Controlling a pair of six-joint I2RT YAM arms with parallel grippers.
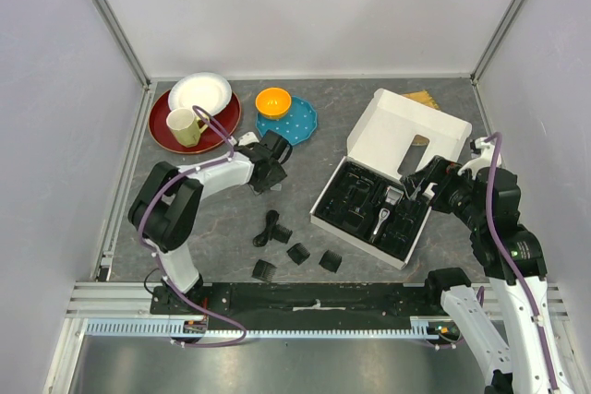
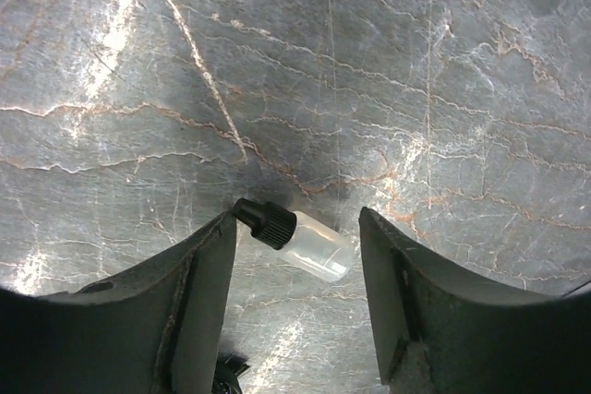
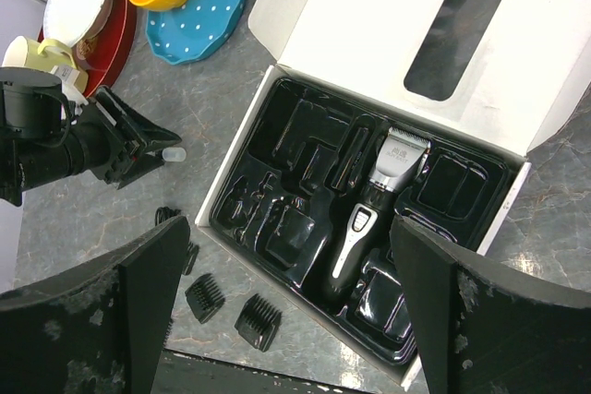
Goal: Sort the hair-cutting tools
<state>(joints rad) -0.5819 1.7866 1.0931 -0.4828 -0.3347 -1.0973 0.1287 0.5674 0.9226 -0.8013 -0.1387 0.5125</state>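
Left pincer (image 2: 297, 219) sits low over the grey marbled worktop (image 2: 416, 62). Its two fingers are spread on either side of one small clear bottle with a black cap (image 2: 300, 239). The bottle lies on its side, with the cap right at one fingertip and the other end clear of the second finger.

Right pincer (image 3: 286, 228) hangs above the open white box (image 3: 388, 34), spread wide and holding nothing. One black-and-silver clipper (image 3: 374, 214) lies in the box's black moulded tray (image 3: 277, 182), blade toward the lid.

Three black comb attachments (image 1: 298, 253) sit apart from one another on the worktop near the arm bases. One black coiled cord (image 1: 267, 226) lies there too, with one more black comb attachment just beside it.

At the back, from the left to near the middle, are one red plate (image 1: 166, 136), one white plate (image 1: 200, 92), one blue dotted plate (image 1: 297, 126), one orange bowl (image 1: 273, 101) and one pale mug (image 1: 185, 126).
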